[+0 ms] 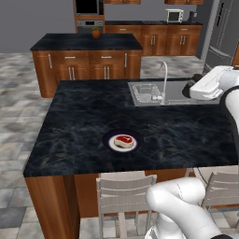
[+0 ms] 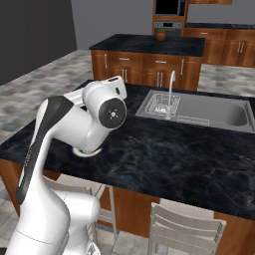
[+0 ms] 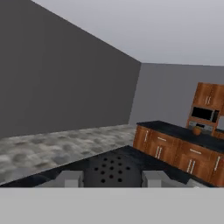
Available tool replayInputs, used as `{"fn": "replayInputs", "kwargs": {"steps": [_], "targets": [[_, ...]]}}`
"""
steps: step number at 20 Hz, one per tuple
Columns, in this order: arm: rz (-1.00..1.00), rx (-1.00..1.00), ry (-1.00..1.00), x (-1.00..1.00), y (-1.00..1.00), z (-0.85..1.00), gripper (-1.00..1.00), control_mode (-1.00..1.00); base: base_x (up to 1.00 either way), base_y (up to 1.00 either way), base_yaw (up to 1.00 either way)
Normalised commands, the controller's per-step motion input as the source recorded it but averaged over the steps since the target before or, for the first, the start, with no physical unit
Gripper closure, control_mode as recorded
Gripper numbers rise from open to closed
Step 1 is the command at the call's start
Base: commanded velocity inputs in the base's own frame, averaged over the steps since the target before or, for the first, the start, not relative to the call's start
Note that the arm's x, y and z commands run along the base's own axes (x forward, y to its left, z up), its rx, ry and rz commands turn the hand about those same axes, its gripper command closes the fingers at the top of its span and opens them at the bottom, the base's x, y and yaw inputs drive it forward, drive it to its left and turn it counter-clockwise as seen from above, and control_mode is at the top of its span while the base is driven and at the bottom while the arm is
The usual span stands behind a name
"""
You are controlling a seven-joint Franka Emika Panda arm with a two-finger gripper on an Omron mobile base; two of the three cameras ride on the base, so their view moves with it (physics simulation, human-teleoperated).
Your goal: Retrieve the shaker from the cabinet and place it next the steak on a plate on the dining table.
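So the dining table (image 1: 84, 116) takes up the middle of the left base view, with the plate (image 1: 122, 141) sitting on it a bit below centre and the steak (image 1: 123, 140) lying right on the plate. The sink (image 1: 177, 91) is set into the table at the upper right, tap (image 1: 164, 77) standing at its near left edge. Behind the table, toward the upper left of the frame, there's a smaller island (image 1: 86, 51), and drawer units (image 1: 154, 35) run along the back wall at the top. Two chairs (image 1: 125, 196) tuck in under the table's near edge at the bottom.
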Motion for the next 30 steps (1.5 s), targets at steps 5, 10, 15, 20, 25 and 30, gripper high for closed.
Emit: {"fn": "replayInputs", "kwargs": {"steps": [5,10,15,20,25,30], "targets": [[0.01,-0.15,-0.01,0.0,-0.09,-0.39,1.0,-1.0,0.0,0.0,0.0],[0.02,-0.02,-0.01,0.0,-0.08,-0.42,1.0,-1.0,0.0,0.0,0.0],[0.08,0.0,0.01,0.0,-0.03,-0.29,1.0,-1.0,0.0,0.0,0.0],[0.06,0.0,0.13,0.16,0.01,-0.4,1.0,-1.0,0.0,0.0,0.0],[0.02,0.0,0.15,0.24,0.09,-0.32,1.0,-1.0,0.0,0.0,0.0],[0.01,0.0,0.08,0.22,0.09,-0.29,1.0,-1.0,0.0,0.0,0.0]]}}
